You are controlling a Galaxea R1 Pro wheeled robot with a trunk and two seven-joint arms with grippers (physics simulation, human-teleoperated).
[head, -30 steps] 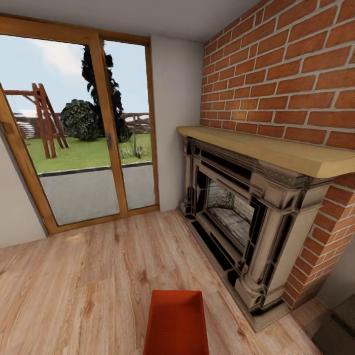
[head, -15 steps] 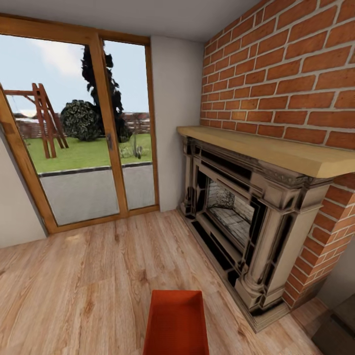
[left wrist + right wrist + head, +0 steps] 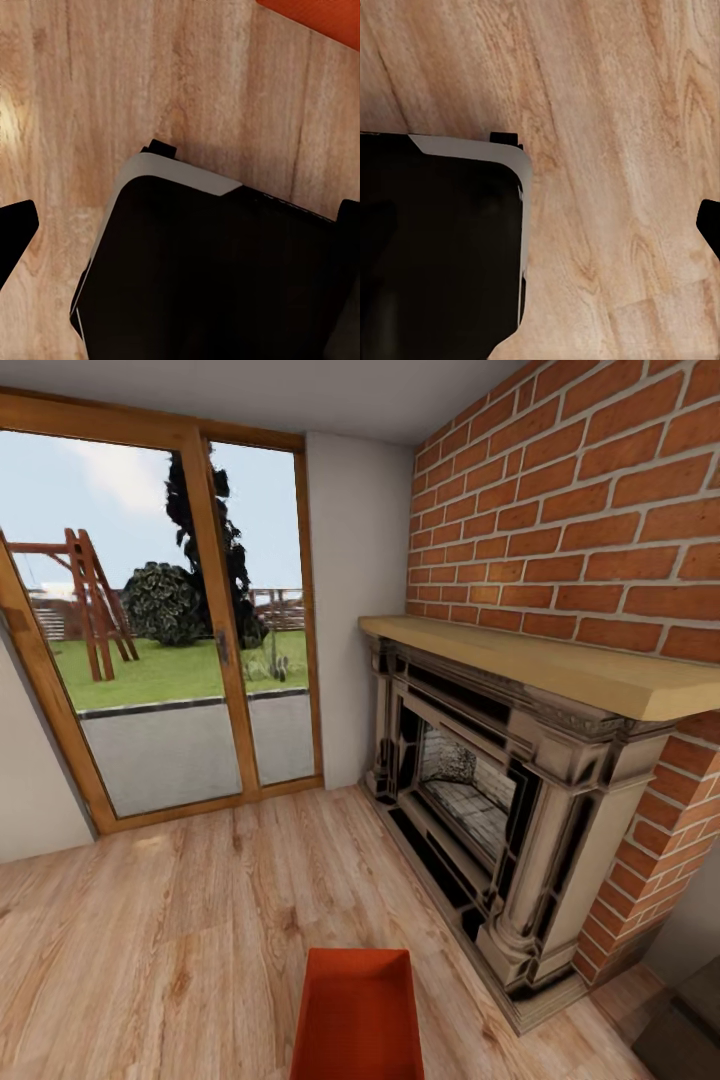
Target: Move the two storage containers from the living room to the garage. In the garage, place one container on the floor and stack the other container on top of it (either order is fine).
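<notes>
1. The robot stands in the living room, facing wood-framed glass doors (image 3: 150, 630) on the far left and a red-brick fireplace (image 3: 480, 800) on the right.
2. One orange-red storage container (image 3: 356, 1015) sits on the light wood-plank floor (image 3: 180, 930) at the near centre, just in front of the robot and near the fireplace's base; a corner of it also shows in the left wrist view (image 3: 315, 16).
3. Both wrist views look down on the plank floor and on the robot's dark base (image 3: 210, 270).
4. The left gripper (image 3: 180, 232) has its jaws spread wide, dark fingertips at opposite edges, gripping nothing. Of the right gripper one dark fingertip (image 3: 709, 225) shows; I cannot tell its state.
5. My judgement: the task is barely begun, with neither container lifted and the garage trip and stacking still ahead.
</notes>
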